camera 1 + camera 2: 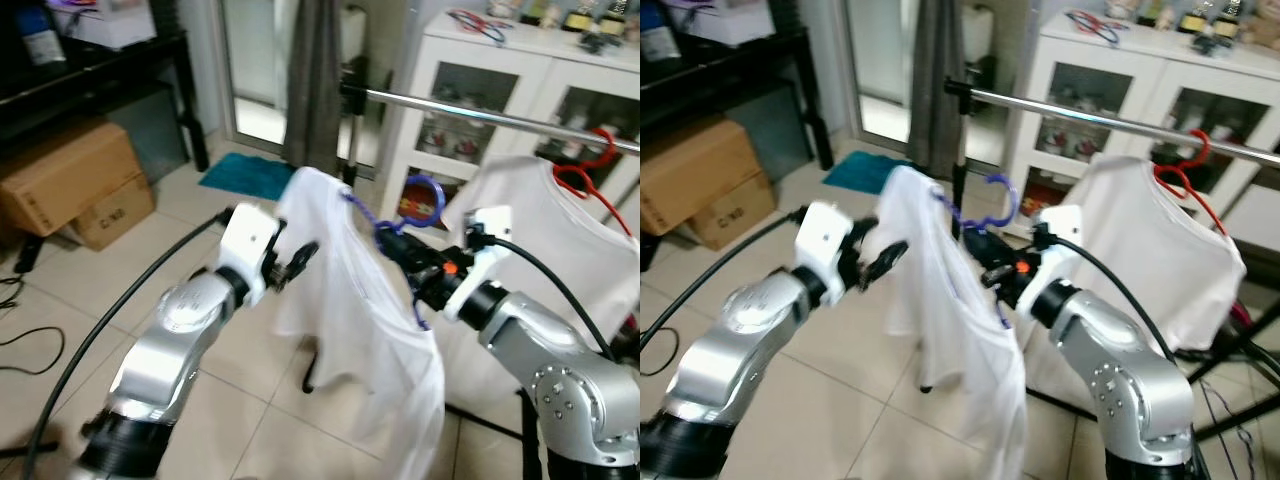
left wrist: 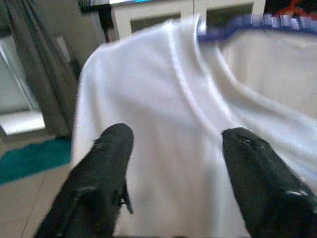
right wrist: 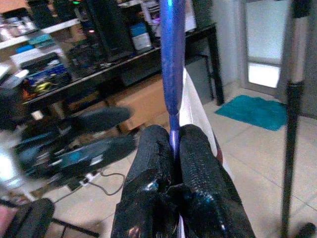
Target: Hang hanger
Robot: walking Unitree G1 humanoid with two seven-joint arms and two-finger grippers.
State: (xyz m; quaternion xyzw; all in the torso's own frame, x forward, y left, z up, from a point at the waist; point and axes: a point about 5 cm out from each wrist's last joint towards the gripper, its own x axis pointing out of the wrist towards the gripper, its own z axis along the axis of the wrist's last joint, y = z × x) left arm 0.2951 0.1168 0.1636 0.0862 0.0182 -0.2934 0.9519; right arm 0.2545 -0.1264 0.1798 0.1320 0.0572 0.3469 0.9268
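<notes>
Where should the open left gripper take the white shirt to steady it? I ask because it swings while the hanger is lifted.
Take the white shirt at its shoulder seam, coming in from the robot's left. There the cloth lies over the blue hanger, which the right gripper clamps at the neck. The left gripper already faces that shoulder, jaws apart.

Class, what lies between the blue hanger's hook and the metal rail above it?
Nothing: in the head views, the blue hanger hooks bare air below the metal rail.

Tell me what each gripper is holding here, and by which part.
The right gripper pinches the blue hanger at its neck below the hook, a white shirt draped on it. The left gripper is open, holding nothing.
</notes>
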